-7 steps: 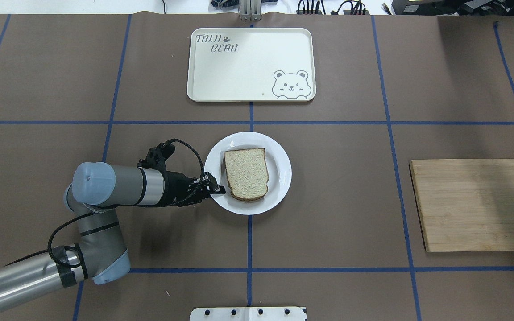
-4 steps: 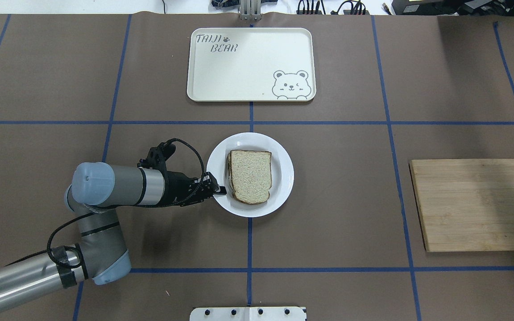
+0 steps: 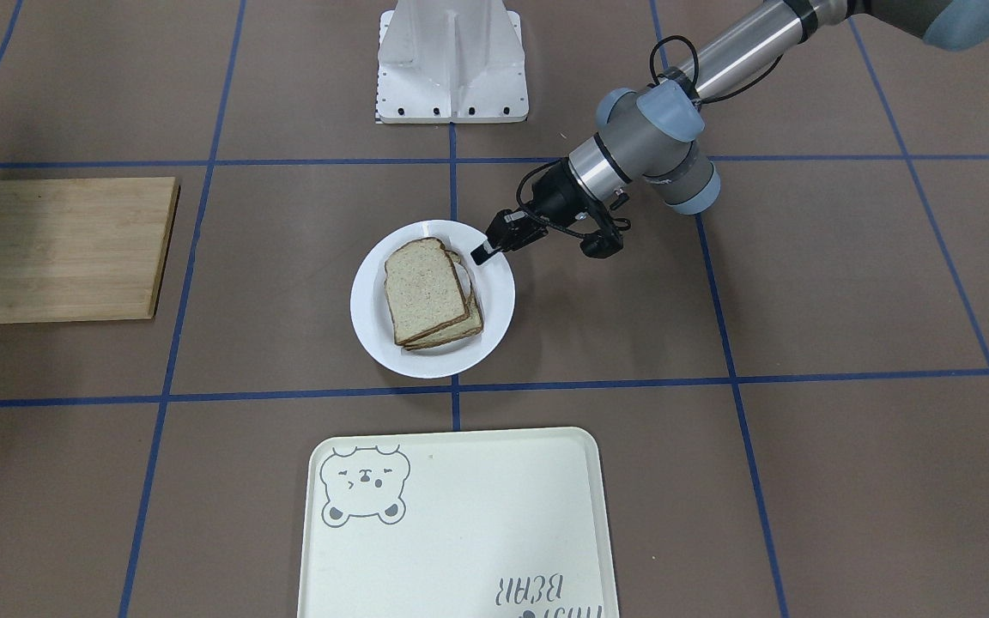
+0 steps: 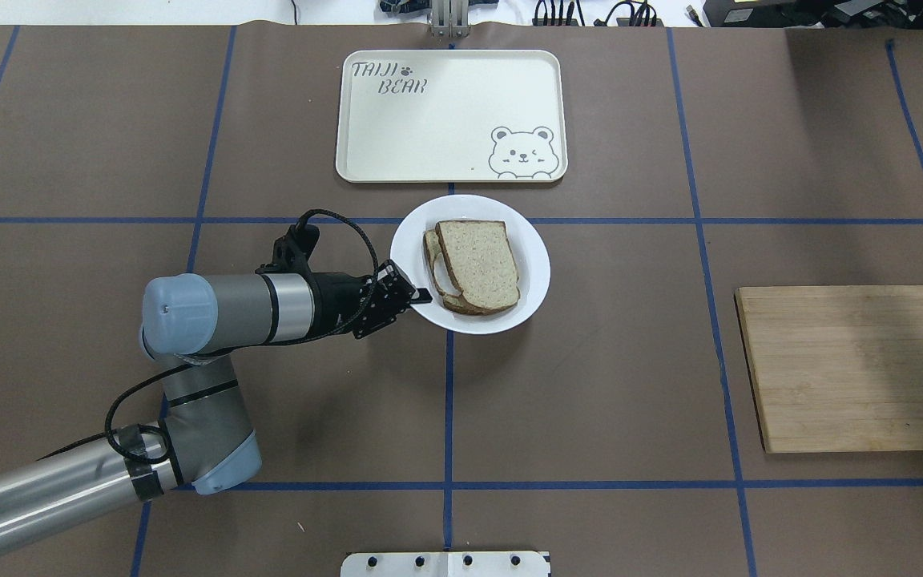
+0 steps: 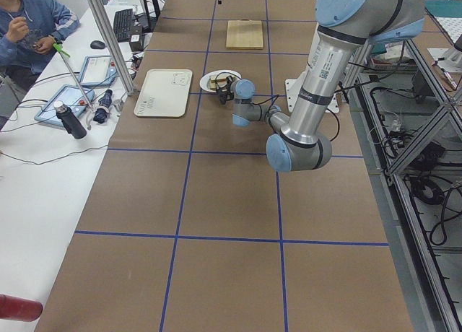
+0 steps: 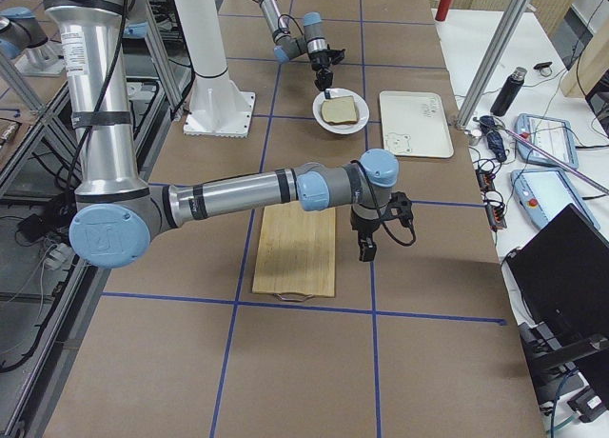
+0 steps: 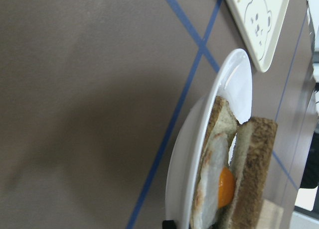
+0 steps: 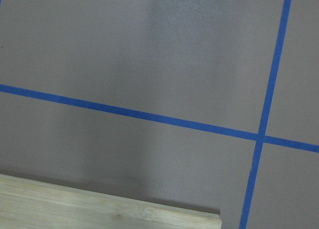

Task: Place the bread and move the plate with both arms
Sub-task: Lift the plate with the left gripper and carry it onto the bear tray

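The white plate point(image 4: 532, 276) sits just short of the tray, and my left gripper point(image 4: 417, 296) is shut on its near-left rim. It also shows in the front view point(image 3: 479, 253). The plain bread point(image 4: 479, 264) lies on top, shifted right off an egg-topped slice point(image 4: 433, 272) beneath it. The left wrist view shows the plate point(image 7: 199, 139) edge-on, with the bread point(image 7: 255, 174) over the fried egg point(image 7: 225, 185). My right gripper point(image 6: 365, 254) points down at the table beside the cutting board. I cannot tell whether it is open.
The cream bear tray point(image 4: 449, 116) lies just beyond the plate. A wooden cutting board point(image 4: 858, 369) lies at the right, and its edge shows in the right wrist view point(image 8: 99, 204). The white base stand point(image 3: 452, 64) is at the robot's side. An operator point(image 5: 29, 22) sits past the tray.
My left gripper has carried the plate away from the robot, toward the tray and slightly right. The top bread has slid sideways, uncovering part of the slice beneath.
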Motion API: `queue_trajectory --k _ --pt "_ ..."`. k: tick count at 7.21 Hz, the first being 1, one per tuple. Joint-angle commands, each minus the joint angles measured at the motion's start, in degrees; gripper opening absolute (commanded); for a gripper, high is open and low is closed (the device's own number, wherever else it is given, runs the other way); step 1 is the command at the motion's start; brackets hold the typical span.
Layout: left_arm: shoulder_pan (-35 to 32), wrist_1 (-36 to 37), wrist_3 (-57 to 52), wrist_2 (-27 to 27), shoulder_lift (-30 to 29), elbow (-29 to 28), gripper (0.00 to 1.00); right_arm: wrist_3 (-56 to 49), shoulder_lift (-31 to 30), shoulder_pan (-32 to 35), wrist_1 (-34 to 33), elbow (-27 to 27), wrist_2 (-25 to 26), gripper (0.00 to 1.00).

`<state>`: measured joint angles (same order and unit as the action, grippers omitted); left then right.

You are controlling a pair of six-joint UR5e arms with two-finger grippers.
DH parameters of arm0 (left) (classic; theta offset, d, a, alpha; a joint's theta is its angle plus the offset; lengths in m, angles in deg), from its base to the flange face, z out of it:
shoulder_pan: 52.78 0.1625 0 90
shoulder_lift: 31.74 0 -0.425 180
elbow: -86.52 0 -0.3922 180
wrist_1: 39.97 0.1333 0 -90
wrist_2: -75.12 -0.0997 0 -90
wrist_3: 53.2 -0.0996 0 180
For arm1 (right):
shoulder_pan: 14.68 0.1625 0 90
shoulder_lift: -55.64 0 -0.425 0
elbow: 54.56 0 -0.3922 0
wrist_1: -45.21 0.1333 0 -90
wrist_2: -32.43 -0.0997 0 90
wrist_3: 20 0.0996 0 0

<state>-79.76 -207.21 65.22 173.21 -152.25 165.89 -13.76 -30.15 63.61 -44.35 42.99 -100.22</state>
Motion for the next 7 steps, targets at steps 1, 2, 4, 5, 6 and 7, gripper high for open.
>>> queue_trajectory --k 1,2,4,5,6,7 --pt "0.0 0.5 6.19 -8.4 -4.01 -1.84 0.0 0.09 -0.44 0.02 0.0 0.98 -0.15 1.0" --pt "0.0 0.59 7.86 -12.36 -7.34 -5.86 0.0 0.26 -0.27 0.02 0.0 1.24 -0.15 1.0" --pt "-0.17 0.68 14.87 -20.17 -11.23 -10.18 0.0 0.26 -0.79 0.1 0.0 2.64 -0.15 1.0" --pt "-0.79 0.68 15.96 -22.31 -13.5 -14.81 0.0 0.26 -0.79 0.11 0.0 2.73 -0.06 1.0" --pt "-1.75 0.68 17.01 -24.85 -15.96 -19.65 0.0 0.26 -0.79 0.11 0.0 2.82 -0.06 1.0" --pt "-2.54 0.77 22.24 -29.05 -19.03 -25.26 0.0 0.35 -0.79 0.11 0.08 2.91 -0.06 1.0"
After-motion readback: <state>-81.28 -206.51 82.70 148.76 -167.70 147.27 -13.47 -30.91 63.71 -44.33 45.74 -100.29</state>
